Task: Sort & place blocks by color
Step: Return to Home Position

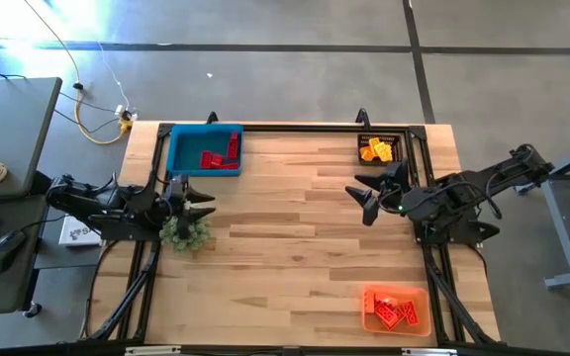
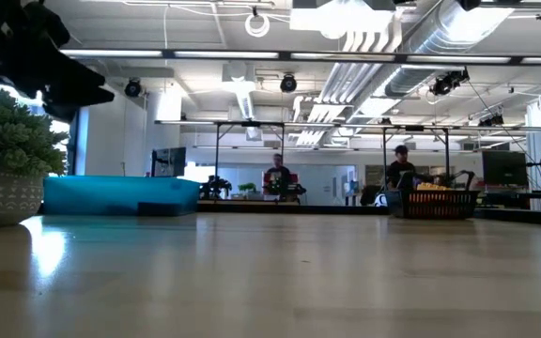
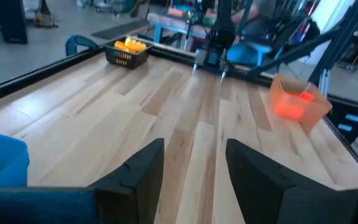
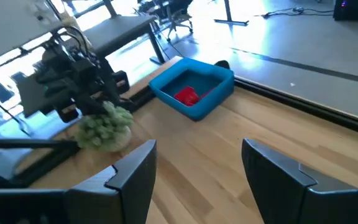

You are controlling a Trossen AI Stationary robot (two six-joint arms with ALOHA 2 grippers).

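Observation:
Red blocks [image 1: 220,155] lie in a blue bin [image 1: 205,150] at the table's far left; they show as red blocks [image 4: 187,95] in the right wrist view. Yellow and orange blocks [image 1: 376,151] fill a black wire basket [image 1: 380,148] at the far right. More red-orange blocks [image 1: 394,312] sit in an orange bin [image 1: 396,310] near the right front. My left gripper [image 1: 202,202] hangs open at the left edge beside the blue bin. My right gripper [image 1: 362,199] hangs open near the wire basket. Neither holds anything.
A green fuzzy plant clump [image 1: 186,232] in a small pot stands right beside my left gripper; it appears as the plant [image 2: 6,160] in the low view. A black frame rail [image 1: 295,127] runs along the table's far edge. Bare wood [image 1: 295,247] spreads between the arms.

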